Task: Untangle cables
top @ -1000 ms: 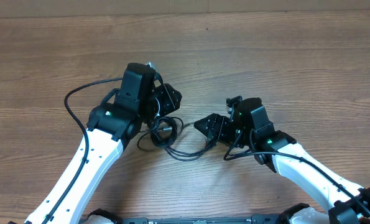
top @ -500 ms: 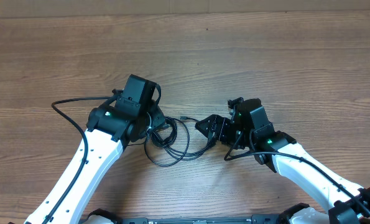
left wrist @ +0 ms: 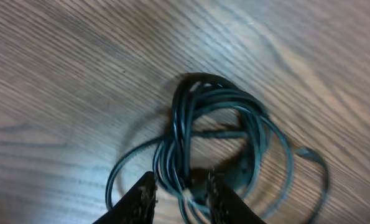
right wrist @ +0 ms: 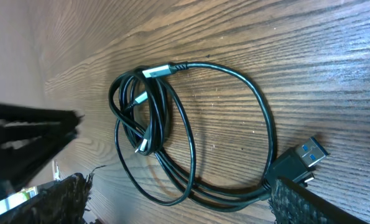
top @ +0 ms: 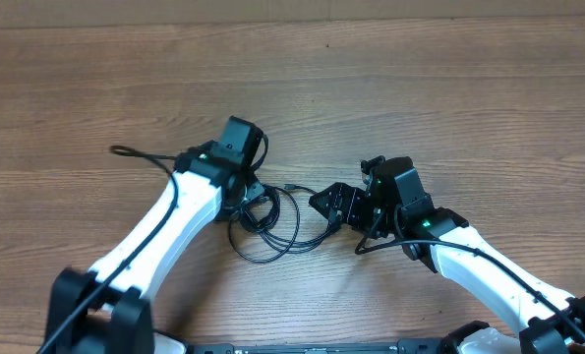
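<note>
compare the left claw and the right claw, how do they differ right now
The left claw has fingers close together, hovering above the cables; the right claw has them wide apart, holding nothing. The left claw is at the tangle, the right claw by the USB plug. Both hang low over the table.

No text can be read (not even on the cables [right wrist: 161,112]).
</note>
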